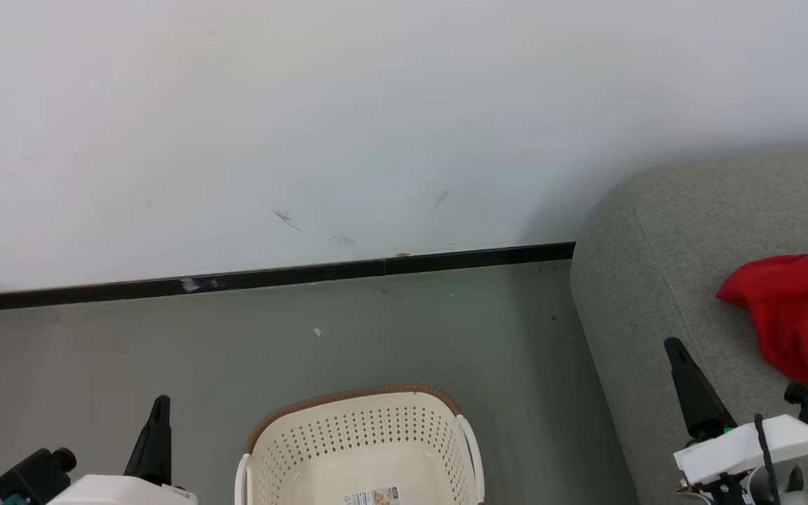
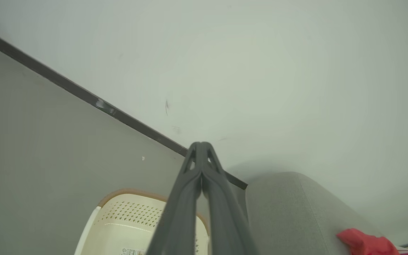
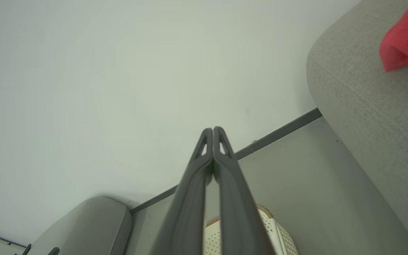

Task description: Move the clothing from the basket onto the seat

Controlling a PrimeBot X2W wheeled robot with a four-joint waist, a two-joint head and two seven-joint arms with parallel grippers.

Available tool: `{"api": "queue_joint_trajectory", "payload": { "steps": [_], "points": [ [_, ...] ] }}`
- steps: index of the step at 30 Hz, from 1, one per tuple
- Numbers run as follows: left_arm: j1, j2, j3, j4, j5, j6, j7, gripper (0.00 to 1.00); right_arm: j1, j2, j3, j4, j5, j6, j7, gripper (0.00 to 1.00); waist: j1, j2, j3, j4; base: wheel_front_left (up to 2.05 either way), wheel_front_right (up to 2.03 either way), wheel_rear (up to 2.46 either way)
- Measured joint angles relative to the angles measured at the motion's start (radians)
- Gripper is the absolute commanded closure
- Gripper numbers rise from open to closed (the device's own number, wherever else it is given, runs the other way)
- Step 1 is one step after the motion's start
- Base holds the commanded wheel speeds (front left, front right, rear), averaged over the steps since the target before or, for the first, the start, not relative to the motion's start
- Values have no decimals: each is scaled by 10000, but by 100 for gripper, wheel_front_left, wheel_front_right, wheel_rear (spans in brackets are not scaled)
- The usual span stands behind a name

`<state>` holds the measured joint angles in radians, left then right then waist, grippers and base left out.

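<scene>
With the red clothing (image 1: pixel 797 315) lying on the seat (image 1: pixel 656 231) and both pairs of jaws pressed together and empty, check the unseen near part of the basket (image 1: pixel 362 428) before you treat the transfer as finished.

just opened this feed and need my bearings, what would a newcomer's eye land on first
The bright red clothing stands out, lying crumpled on the grey seat at the right of the head view. Next comes the cream basket on the floor at bottom centre, with no clothing in the part that shows. The left tool and right tool rise at the lower corners, both shut and holding nothing.
</scene>
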<state>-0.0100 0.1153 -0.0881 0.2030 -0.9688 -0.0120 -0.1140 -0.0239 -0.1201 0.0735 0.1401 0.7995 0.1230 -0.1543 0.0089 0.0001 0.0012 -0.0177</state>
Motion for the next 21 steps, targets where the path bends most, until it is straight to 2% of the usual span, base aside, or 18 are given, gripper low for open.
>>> {"api": "queue_joint_trajectory", "payload": {
  "steps": [5,21],
  "points": [
    [-5,-104,127,17,-510,-42,176,100,-5,0,-82,65,700,0,184,100,-2,0,-15,15,0,0,0],
    [-49,-267,537,67,-2096,-182,711,100,-44,0,-337,412,2999,0,623,100,-67,0,6,61,0,0,0]
  ]
}}
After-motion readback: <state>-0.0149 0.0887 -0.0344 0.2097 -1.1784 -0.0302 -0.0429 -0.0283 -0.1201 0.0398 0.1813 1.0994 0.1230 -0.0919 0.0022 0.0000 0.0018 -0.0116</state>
